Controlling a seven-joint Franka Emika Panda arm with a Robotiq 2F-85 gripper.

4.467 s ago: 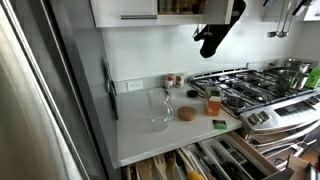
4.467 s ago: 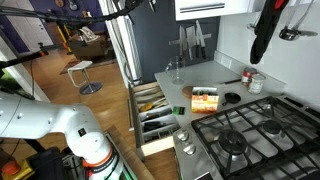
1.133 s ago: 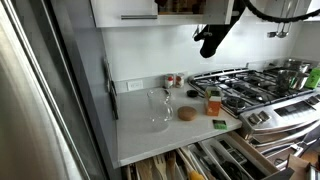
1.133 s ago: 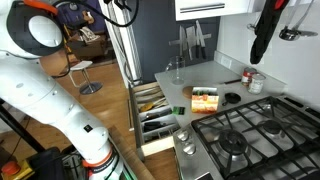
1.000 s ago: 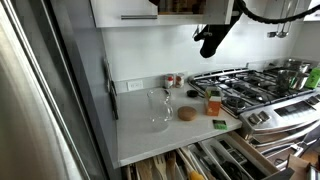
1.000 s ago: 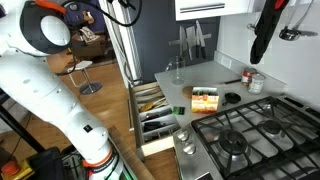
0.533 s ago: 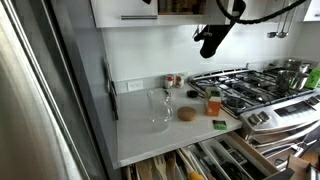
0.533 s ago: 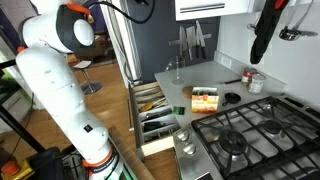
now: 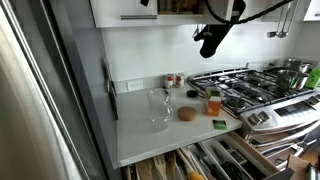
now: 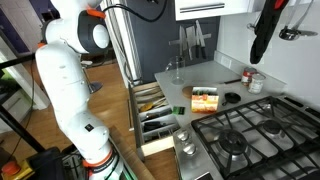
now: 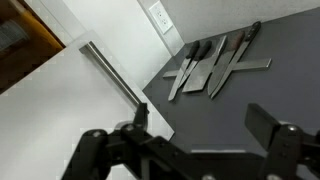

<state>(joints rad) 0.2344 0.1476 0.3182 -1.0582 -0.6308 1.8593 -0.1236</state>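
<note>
In the wrist view my gripper (image 11: pixel 203 116) is open and empty, its two dark fingers spread wide, one finger (image 11: pixel 139 114) at the left and the other at the right. It is up in the air and faces a dark wall where several knives (image 11: pixel 214 62) hang on a strip, next to a white cabinet with a bar handle (image 11: pixel 113 76). The same knives show in an exterior view (image 10: pixel 190 42). Only the arm shows in the exterior views, its white body (image 10: pixel 75 60) at the left and a black cable (image 9: pixel 226 9) at the top; the gripper itself is not visible there.
A black mitt (image 9: pixel 210 40) hangs under the upper cabinets. On the grey counter (image 9: pixel 145 130) stand a glass jar (image 9: pixel 160 108), a brown round thing (image 9: pixel 187 114) and an orange box (image 9: pixel 213 102). A gas stove (image 10: pixel 250 130) and open cutlery drawers (image 10: pixel 155 110) lie below.
The arm's white body has swung in from the left of an exterior view towards the counter, and a looping black cable has come into the top of the other. The counter things have not moved.
</note>
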